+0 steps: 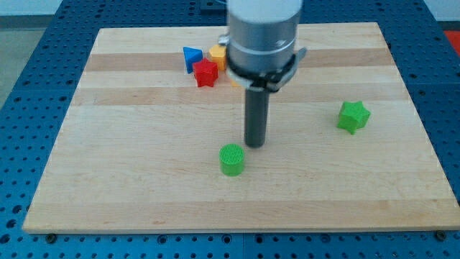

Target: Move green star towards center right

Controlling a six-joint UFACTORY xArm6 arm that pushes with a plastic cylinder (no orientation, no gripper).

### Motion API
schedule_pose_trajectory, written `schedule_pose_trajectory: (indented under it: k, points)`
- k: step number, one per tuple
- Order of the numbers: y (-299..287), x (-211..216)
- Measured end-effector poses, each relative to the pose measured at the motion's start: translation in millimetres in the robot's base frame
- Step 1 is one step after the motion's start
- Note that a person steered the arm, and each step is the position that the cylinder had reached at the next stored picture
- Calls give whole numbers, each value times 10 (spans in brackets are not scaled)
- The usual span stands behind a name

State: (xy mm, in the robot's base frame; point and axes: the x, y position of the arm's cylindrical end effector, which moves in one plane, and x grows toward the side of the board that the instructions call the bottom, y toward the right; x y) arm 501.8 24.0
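The green star (353, 116) lies at the view's right, about mid-height on the wooden board (144, 180). My tip (255, 144) is near the board's middle, well to the left of the green star and just above and right of a green cylinder (232, 160). The tip touches neither block.
A cluster sits at the view's top centre: a blue triangular block (191, 57), a red star (205, 73) and a yellow block (218, 55) partly hidden behind the arm's body (262, 36). A blue perforated table surrounds the board.
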Motion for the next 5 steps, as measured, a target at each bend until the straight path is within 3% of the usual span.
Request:
schedule_pose_trajectory:
  k: [2,3,4,5]
  points:
    - [1968,-211]
    - [1238,-378]
    - [75,-409]
    - [28,-317]
